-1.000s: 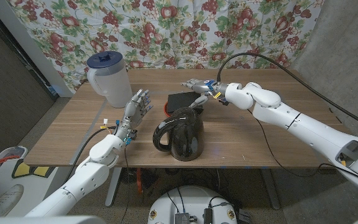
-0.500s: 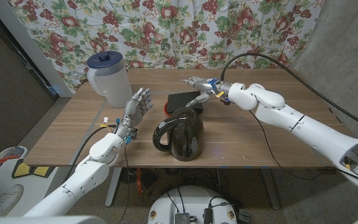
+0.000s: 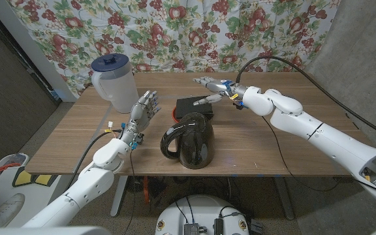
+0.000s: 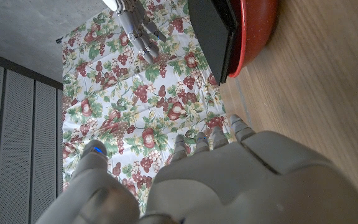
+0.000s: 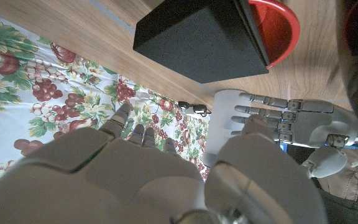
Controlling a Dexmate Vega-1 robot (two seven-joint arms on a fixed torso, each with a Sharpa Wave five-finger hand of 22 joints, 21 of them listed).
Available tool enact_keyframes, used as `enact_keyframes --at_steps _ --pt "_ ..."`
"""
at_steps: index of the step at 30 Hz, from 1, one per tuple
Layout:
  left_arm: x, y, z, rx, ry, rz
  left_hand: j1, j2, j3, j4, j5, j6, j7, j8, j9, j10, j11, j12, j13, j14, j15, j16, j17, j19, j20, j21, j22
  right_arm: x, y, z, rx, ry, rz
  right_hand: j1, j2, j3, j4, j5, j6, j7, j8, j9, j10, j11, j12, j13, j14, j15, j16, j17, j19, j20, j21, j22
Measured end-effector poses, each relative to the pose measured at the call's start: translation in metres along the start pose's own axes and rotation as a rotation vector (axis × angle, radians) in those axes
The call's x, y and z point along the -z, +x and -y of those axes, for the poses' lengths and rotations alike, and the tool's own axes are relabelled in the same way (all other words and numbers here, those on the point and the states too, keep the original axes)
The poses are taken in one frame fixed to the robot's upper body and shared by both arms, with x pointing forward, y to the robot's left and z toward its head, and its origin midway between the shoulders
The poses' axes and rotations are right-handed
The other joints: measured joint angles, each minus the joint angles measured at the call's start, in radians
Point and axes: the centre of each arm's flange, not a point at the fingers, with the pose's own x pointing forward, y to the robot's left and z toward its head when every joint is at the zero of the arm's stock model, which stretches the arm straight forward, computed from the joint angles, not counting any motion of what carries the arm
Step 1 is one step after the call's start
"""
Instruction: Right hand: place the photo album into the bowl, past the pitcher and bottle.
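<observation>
The black photo album (image 3: 194,105) lies across the red bowl (image 4: 258,32) behind a dark glossy bottle with a handle (image 3: 189,139). In the right wrist view the album (image 5: 199,38) covers most of the bowl (image 5: 280,23). My right hand (image 3: 213,89) hovers just behind and above the album with its fingers spread, holding nothing. A white pitcher with a blue lid (image 3: 113,82) stands at the back left. Left of the bottle, my left hand (image 3: 143,115) is raised with its fingers apart and nothing in it.
A floral curtain hangs behind the table (image 3: 273,140). A black cable (image 3: 286,62) arcs over the right arm. The table's right half and front left corner are bare wood. My left hand (image 5: 284,118) stands in front of the white pitcher in the right wrist view.
My right hand has risen a little over the album. The album stays on the bowl. My left hand has barely moved.
</observation>
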Motion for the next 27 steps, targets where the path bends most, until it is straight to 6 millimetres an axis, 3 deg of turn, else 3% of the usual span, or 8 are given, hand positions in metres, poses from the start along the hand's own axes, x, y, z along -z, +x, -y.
enact_keyframes --at_steps 9,15,19,24,27 --pt "-0.002 0.0 -0.004 0.013 -0.002 0.007 0.0 0.0 0.0 0.0 0.0 0.0 0.0 0.0 0.0 0.0 0.0 0.0 0.0 0.0 0.0 0.0 0.0 0.0 0.0 0.0 0.0 0.0 -0.002 -0.001 0.032 0.056 -0.002 -0.061 0.048 -0.009 0.042 0.008 0.0 -0.017 0.006 -0.005 0.005 -0.015 -0.012 -0.018 -0.004 -0.018 0.007 -0.005 0.007 0.003 0.0 0.0" --pt "-0.003 0.001 -0.008 0.014 -0.001 0.008 0.0 0.0 0.0 0.0 0.0 0.0 0.0 0.0 0.0 0.0 0.0 0.0 0.0 0.0 0.0 0.0 0.0 0.0 0.0 0.0 0.0 0.001 -0.002 -0.001 0.058 0.099 -0.011 -0.083 0.051 -0.017 0.05 0.008 -0.002 -0.024 0.006 -0.005 0.004 -0.016 -0.015 -0.025 0.001 -0.023 0.007 -0.009 0.008 0.017 0.0 0.0" --pt "-0.003 0.001 -0.011 0.018 -0.003 0.011 0.0 0.0 0.0 0.0 0.0 0.0 0.0 0.0 0.0 0.0 0.0 0.0 0.0 0.0 0.0 0.0 0.0 0.0 0.0 0.0 0.0 0.001 -0.003 -0.002 0.074 0.131 -0.017 -0.116 0.052 -0.032 0.065 0.008 0.0 -0.028 0.006 -0.005 0.003 -0.024 -0.019 -0.033 -0.004 -0.028 0.007 -0.014 -0.013 0.038 -0.009 0.0" --pt "-0.004 0.001 -0.014 0.024 -0.005 0.018 0.0 0.0 0.0 0.0 0.0 0.0 0.0 0.0 0.0 0.0 0.0 0.0 0.0 0.0 0.0 0.0 0.0 0.0 0.0 0.0 0.0 -0.001 -0.004 -0.002 0.096 0.16 -0.022 -0.136 0.055 -0.036 0.077 0.009 0.0 -0.036 0.006 -0.005 0.0 -0.036 -0.027 -0.04 0.0 -0.036 0.007 -0.017 -0.024 0.038 -0.013 0.0" --pt "-0.004 0.001 -0.015 0.029 -0.006 0.021 0.0 0.0 0.0 0.0 0.0 0.0 0.0 0.0 0.0 0.0 0.0 0.0 0.0 0.0 0.0 0.0 0.0 0.0 0.0 0.0 0.0 -0.001 -0.005 -0.003 0.109 0.179 -0.027 -0.184 0.076 -0.045 0.104 0.015 -0.002 -0.044 0.013 -0.005 0.012 -0.059 -0.027 -0.048 -0.002 -0.045 0.007 -0.02 -0.029 0.032 -0.013 0.0"
